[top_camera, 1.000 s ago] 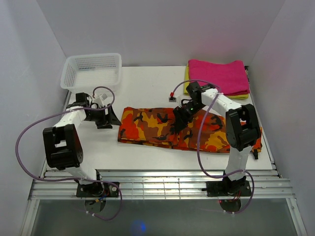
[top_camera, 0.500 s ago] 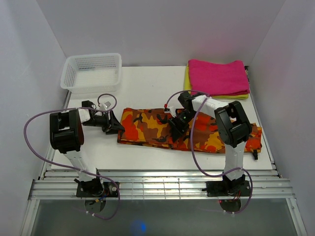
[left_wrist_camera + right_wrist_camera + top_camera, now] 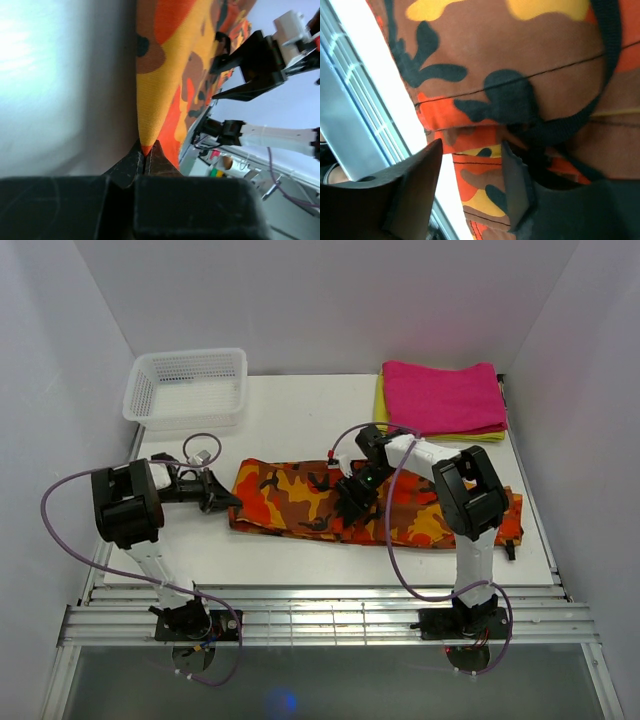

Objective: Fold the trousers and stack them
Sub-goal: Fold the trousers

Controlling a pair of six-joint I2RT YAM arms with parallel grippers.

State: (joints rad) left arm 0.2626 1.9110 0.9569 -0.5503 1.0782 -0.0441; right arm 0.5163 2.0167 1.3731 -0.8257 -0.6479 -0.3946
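The camouflage trousers (image 3: 300, 502) lie stretched left to right across the middle of the table (image 3: 300, 425). My left gripper (image 3: 222, 502) is at their left end. In the left wrist view it (image 3: 146, 151) is shut on the tip of the trousers (image 3: 170, 75), pinching the cloth's corner. My right gripper (image 3: 351, 508) hovers low over the trousers' middle near their front edge. In the right wrist view it (image 3: 470, 175) stands open, its fingers (image 3: 415, 187) straddling a folded hem of the trousers (image 3: 520, 50). A black strap (image 3: 602, 75) curves across the cloth there.
A white mesh basket (image 3: 186, 386) sits at the back left. A folded magenta cloth (image 3: 443, 395) lies on a yellow cloth (image 3: 381, 405) at the back right. The table's front edge and metal rails (image 3: 320, 610) run just behind the arm bases.
The left gripper closed on the trousers' left end, and that end slid slightly left. The right gripper moved left and nearer along the trousers, its jaws narrowing a little.
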